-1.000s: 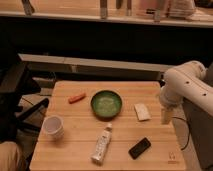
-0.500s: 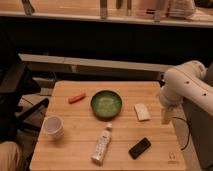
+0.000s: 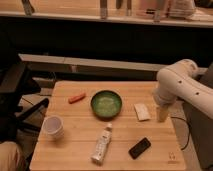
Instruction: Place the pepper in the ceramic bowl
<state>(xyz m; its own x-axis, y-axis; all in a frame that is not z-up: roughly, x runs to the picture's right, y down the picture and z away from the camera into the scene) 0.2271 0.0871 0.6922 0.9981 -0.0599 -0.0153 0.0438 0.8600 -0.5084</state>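
Little change since the earlier frames: arm slightly further left, same layout on the table (image 3: 75, 155).

Pepper (image 3: 76, 97) flat on the wood in the upper left part of the table, just left of the ceramic bowl (image 3: 96, 110), near it but not touching. Bowl at centre, upright and empty. Right of the bowl, a flat white packet (image 3: 142, 111). Below the bowl, a white tube with dark print (image 3: 102, 145) on its side and a black phone-like slab (image 3: 139, 148). At lower left, a small white cup (image 3: 52, 126).

Gripper (image 3: 161, 114) at the right edge of the table, hanging under the white arm, well apart from the pepper and on the far side of the bowl. Jaws apart, nothing between them.

Likely trouble from here:
- A long reach across the bowl, with a risk of clipping its rim or the packet and shoving them.
- Pepper slim and low on the wood, so easy to pinch too high and miss, or to nudge toward the table's left edge.
- Angled lie as well: without turning the jaws across its short width, a probable slip.
- With a release too high or off-centre over the shallow bowl, a possible bounce out over the rim.
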